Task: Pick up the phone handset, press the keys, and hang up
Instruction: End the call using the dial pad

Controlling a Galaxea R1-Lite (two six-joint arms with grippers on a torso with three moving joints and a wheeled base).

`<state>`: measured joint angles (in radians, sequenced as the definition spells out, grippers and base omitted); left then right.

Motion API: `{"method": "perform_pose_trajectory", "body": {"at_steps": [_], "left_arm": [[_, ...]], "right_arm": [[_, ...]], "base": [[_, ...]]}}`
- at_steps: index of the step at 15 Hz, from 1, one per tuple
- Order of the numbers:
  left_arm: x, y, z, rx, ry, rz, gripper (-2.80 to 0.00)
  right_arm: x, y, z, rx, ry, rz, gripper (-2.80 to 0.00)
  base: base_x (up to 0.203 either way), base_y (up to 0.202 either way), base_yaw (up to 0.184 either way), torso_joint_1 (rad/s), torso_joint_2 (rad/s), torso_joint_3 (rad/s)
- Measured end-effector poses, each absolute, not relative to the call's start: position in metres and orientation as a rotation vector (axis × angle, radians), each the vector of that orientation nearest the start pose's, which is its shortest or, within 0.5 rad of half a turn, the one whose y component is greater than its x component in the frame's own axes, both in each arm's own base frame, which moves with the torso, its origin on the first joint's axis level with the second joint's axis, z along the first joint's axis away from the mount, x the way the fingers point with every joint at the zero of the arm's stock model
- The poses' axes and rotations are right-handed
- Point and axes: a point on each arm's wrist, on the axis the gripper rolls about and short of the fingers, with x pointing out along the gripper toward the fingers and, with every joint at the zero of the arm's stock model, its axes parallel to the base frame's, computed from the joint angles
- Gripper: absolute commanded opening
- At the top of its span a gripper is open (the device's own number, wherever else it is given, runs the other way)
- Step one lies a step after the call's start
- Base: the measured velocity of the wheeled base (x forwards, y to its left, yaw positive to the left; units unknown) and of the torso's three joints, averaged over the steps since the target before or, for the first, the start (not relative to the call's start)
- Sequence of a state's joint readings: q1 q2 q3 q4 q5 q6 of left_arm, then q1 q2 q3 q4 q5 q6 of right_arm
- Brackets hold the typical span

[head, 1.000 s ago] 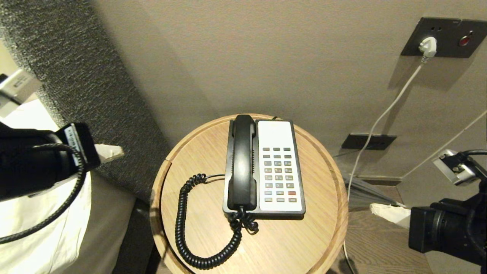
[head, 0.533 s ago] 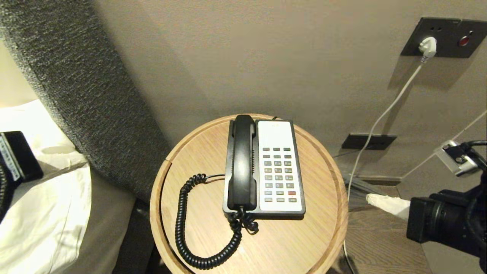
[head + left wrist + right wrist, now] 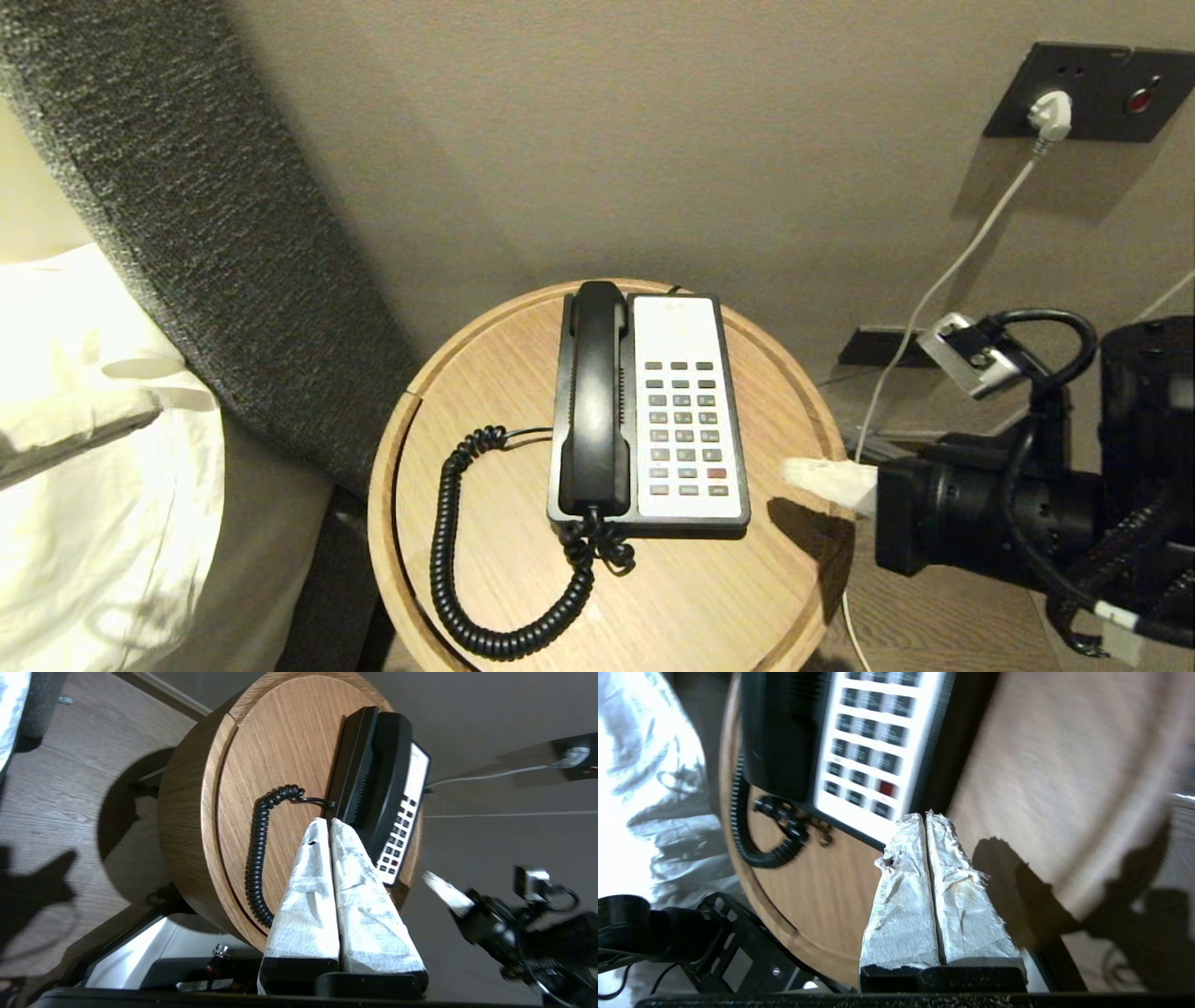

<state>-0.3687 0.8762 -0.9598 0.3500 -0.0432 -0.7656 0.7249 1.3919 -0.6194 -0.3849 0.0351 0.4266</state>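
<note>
Your right gripper (image 3: 794, 469) is at the table's right edge, its white-wrapped fingers (image 3: 924, 877) pressed flat together with nothing between them. The tip hangs above the wooden table (image 3: 709, 597), just beside the phone base (image 3: 686, 336), level with the bottom rows of keys (image 3: 686, 439); you can see its shadow on the wood right under it. It touches nothing. The right arm reaches in level from the right, wrist camera riding on top and a black cable looping over it.

Your left gripper (image 3: 327, 823) is at the left edge of the head view; its own camera shows both wrapped fingers closed tip to tip, empty, held off the table and pointing towards the near end of the phone.

The phone handset (image 3: 595, 392) lies seated in its cradle on the far side of the keypad from your right gripper, untouched. Its black coiled cord (image 3: 485, 597) drops from the handset's near end and curls over the tabletop to the left of the phone.

There's one red key (image 3: 886, 788) just ahead of your right fingertips in the wrist view. The key markings are too blurred to read, and you get no brand or lettering on the phone.
</note>
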Motion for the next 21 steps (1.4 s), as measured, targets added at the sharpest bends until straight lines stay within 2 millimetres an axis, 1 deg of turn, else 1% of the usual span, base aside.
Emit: {"method": "perform_pose_trajectory", "body": {"at_steps": [2, 6, 15, 21], "left_arm": [[0.067, -0.027, 0.293, -0.708, 0.4, -0.29, -2.8], [0.063, -0.025, 0.287, -0.707, 0.402, -0.29, -2.8], [0.06, -0.024, 0.284, -0.708, 0.404, -0.29, -2.8], [0.059, -0.024, 0.282, -0.723, 0.412, -0.296, -2.8]], "right_arm": [[0.168, 0.153, 0.187, 0.26, 0.539, 0.661, -2.8], [0.178, 0.167, 0.182, 0.246, 0.561, 0.667, -2.8], [0.185, 0.174, 0.175, 0.242, 0.575, 0.671, -2.8], [0.182, 0.177, 0.173, 0.241, 0.585, 0.685, -2.8]], "base": [[0.0, 0.0, 0.0, 0.0, 0.0, 0.0], [0.0, 0.0, 0.0, 0.0, 0.0, 0.0], [0.0, 0.0, 0.0, 0.0, 0.0, 0.0], [0.0, 0.0, 0.0, 0.0, 0.0, 0.0]]}}
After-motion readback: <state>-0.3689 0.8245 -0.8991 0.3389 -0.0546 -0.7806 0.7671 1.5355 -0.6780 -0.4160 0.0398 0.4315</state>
